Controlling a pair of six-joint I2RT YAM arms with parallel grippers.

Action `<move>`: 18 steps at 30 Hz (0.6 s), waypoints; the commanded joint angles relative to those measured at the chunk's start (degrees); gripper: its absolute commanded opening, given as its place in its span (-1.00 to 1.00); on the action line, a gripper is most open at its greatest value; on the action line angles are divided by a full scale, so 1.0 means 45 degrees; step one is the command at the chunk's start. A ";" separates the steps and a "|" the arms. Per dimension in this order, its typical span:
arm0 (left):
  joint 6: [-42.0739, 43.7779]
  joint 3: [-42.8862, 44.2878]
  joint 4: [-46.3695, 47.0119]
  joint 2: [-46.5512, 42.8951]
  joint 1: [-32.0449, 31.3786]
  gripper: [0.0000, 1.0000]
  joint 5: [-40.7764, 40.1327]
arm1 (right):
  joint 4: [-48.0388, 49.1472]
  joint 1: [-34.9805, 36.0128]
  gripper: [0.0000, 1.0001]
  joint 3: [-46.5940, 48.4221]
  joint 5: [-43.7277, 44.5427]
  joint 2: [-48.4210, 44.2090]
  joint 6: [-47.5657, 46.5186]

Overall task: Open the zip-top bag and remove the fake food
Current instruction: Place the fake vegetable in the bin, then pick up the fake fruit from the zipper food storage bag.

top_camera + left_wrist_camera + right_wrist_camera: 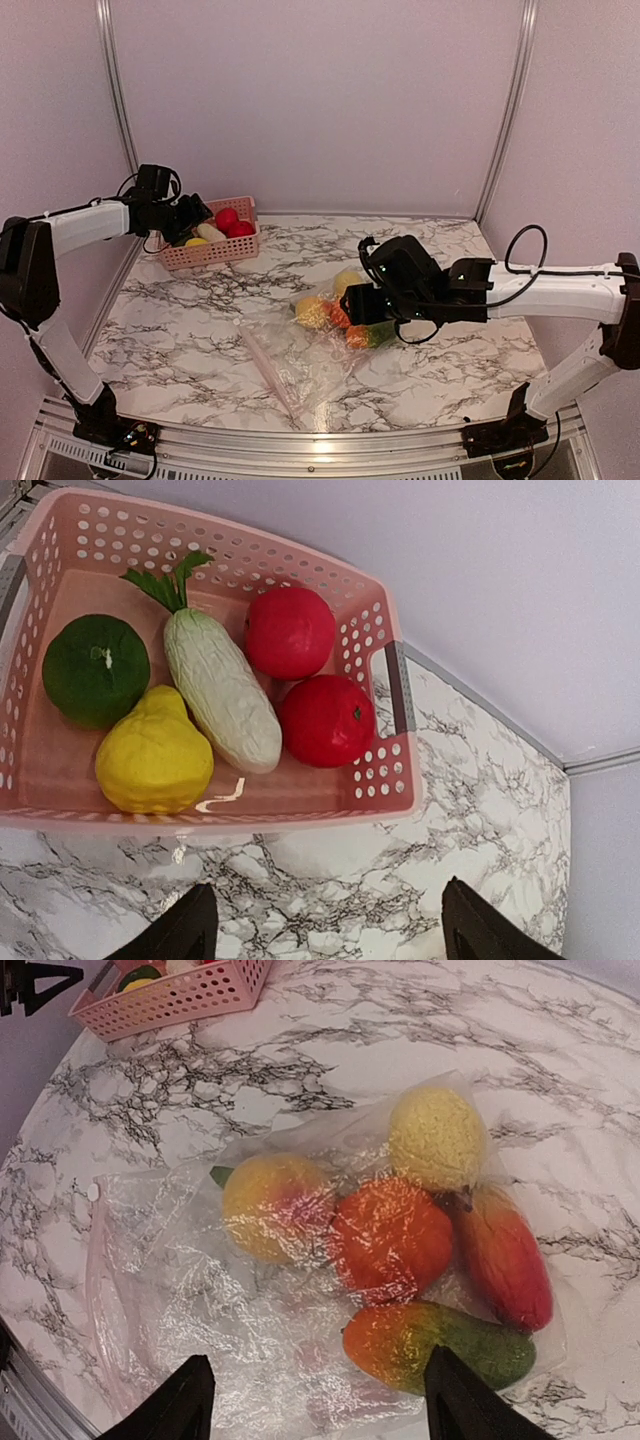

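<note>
A robot test cell in a lab: a marble-patterned counter (200, 330) boxed in by plain lilac panels (310, 100) on aluminium posts (117, 90). A left arm (85, 225) and a right arm (560, 290) are bolted to a metal rail (300, 445) along the frame's bottom edge.
</note>
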 commanded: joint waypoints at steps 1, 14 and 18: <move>0.0011 -0.1872 0.0529 -0.1329 -0.0792 0.59 0.0458 | 0.0286 0.0032 0.41 -0.0113 0.0265 0.0280 0.0026; -0.1045 -0.7599 0.1571 -0.5199 -0.3993 0.58 0.0267 | 0.0820 -0.0500 0.39 0.0585 -0.0262 0.1289 -0.0388; -0.1412 -0.8774 0.1605 -0.6070 -0.4655 0.57 0.0138 | 0.0849 -0.0574 0.38 0.1017 -0.0380 0.1705 -0.0523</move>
